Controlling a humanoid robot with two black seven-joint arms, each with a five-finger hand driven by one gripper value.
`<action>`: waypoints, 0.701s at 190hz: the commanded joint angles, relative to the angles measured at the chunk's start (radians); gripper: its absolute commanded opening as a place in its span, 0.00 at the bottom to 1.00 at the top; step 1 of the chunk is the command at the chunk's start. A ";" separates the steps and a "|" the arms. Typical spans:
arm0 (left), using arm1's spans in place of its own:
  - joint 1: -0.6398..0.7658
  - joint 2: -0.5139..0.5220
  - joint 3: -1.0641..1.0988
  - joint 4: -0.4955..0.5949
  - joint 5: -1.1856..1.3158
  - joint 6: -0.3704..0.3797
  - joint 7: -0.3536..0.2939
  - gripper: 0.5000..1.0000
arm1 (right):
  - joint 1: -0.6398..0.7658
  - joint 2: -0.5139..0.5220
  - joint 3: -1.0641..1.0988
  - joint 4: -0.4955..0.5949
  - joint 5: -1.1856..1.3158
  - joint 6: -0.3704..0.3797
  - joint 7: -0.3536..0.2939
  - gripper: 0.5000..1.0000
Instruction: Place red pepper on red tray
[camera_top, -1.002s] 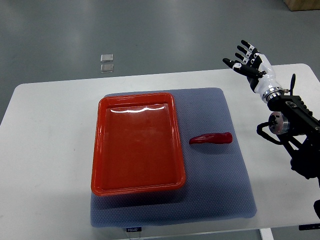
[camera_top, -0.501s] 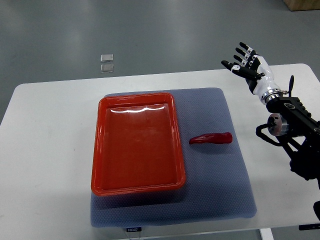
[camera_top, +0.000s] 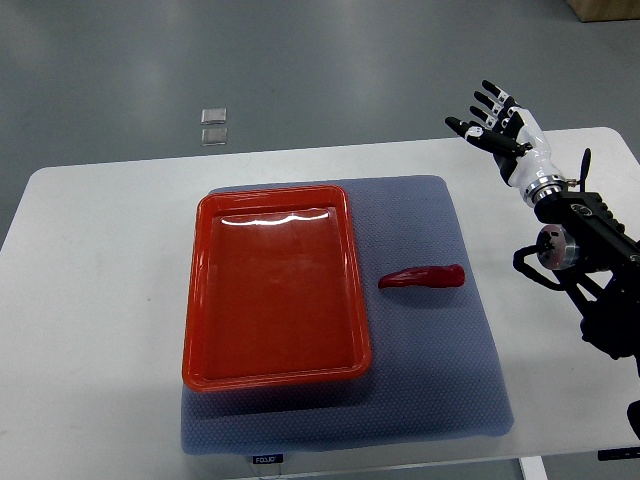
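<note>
A red pepper (camera_top: 423, 277) lies on the blue-grey mat (camera_top: 430, 360), just right of the red tray (camera_top: 272, 288), narrow end pointing left. The tray holds nothing. My right hand (camera_top: 492, 122) hovers over the table's far right corner, well beyond the pepper, with its fingers spread and nothing in them. Its arm (camera_top: 585, 250) comes in from the right edge. No left arm shows.
The mat covers the middle of a white table (camera_top: 95, 300). Two small clear squares (camera_top: 213, 125) lie on the grey floor beyond the table's far edge. A brown box corner (camera_top: 605, 8) shows at the top right.
The right hand has shifted only slightly, wavering near the table's far right corner. The pepper and tray have not moved.
</note>
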 joint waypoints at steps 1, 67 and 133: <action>0.000 0.000 0.000 0.000 0.000 0.000 0.000 1.00 | -0.001 -0.002 -0.001 0.002 0.000 0.000 0.000 0.85; 0.000 0.000 0.000 0.000 0.000 0.000 0.000 1.00 | -0.003 -0.002 -0.009 0.009 -0.003 -0.008 0.000 0.85; 0.000 0.000 0.000 0.000 0.000 0.000 0.000 1.00 | 0.000 -0.015 -0.012 0.016 -0.005 0.001 0.002 0.85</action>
